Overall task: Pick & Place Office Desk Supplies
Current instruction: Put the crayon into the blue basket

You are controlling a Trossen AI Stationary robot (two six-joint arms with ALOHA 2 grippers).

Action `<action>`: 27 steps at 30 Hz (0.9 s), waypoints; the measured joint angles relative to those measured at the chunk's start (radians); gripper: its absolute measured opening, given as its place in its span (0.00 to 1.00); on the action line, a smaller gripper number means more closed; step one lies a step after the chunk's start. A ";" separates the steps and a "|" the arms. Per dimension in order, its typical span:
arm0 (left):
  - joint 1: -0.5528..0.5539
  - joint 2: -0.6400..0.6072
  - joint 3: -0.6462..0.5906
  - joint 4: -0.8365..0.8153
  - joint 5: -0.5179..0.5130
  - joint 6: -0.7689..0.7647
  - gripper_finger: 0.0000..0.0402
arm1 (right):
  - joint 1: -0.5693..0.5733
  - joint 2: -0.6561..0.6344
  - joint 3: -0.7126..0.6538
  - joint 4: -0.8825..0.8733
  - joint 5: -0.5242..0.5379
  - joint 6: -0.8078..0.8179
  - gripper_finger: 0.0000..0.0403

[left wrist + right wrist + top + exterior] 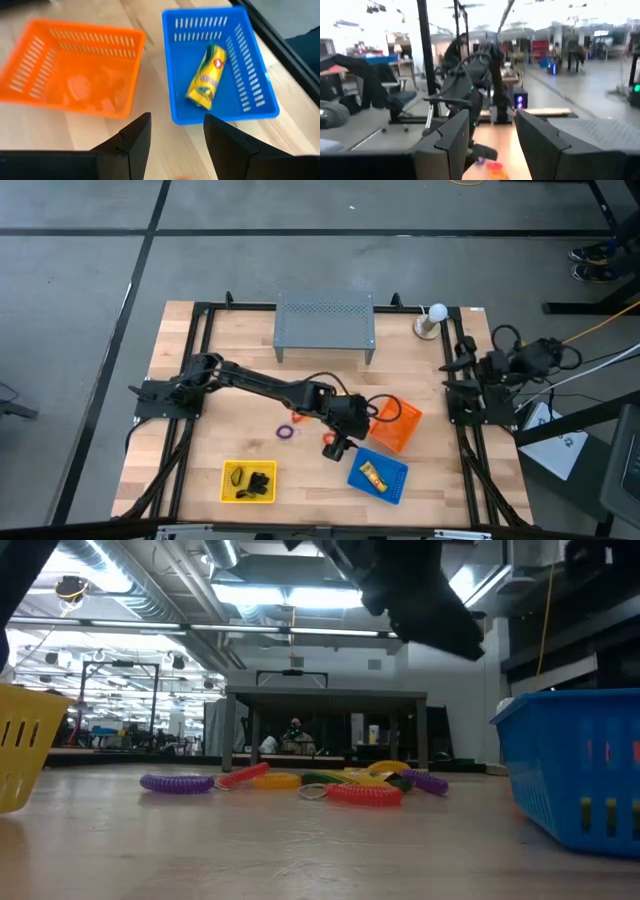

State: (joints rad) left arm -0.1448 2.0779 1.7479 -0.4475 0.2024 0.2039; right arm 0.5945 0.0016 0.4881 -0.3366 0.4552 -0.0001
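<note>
A small yellow rectangular packet (205,77) lies inside the blue slotted plastic basket (175,75). Coiled purple, orange and red loops (290,427) lie well apart from that basket, past the left gripper (174,137), which hangs released and empty just outside the basket's near wall. The right gripper (490,137) moves released, far from the basket. A low sweep toward the loops could nudge the basket or scatter them.
</note>
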 joint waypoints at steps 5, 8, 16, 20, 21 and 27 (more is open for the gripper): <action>0.024 0.000 -0.066 0.010 -0.078 -0.014 0.44 | -0.002 0.020 -0.055 0.009 0.055 0.065 0.41; 0.049 0.002 -0.125 0.012 -0.134 -0.015 0.44 | -0.002 0.008 -0.120 -0.004 0.033 0.099 0.41; 0.085 0.002 -0.231 0.041 -0.184 -0.001 0.44 | -0.002 -0.002 -0.277 0.229 -0.002 0.112 0.41; 0.098 0.001 -0.255 0.039 -0.184 0.002 0.44 | -0.002 -0.002 -0.328 0.279 -0.003 0.081 0.41; 0.101 0.001 -0.259 0.034 -0.184 0.004 0.44 | -0.002 -0.002 -0.339 0.295 -0.004 0.082 0.41; 0.101 -0.016 -0.262 -0.001 -0.184 0.036 0.44 | -0.002 -0.002 -0.381 0.301 0.001 0.097 0.41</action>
State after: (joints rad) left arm -0.0437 2.0620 1.4858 -0.4483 0.0186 0.2398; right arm 0.5926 -0.0006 0.1070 -0.0357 0.4561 0.0971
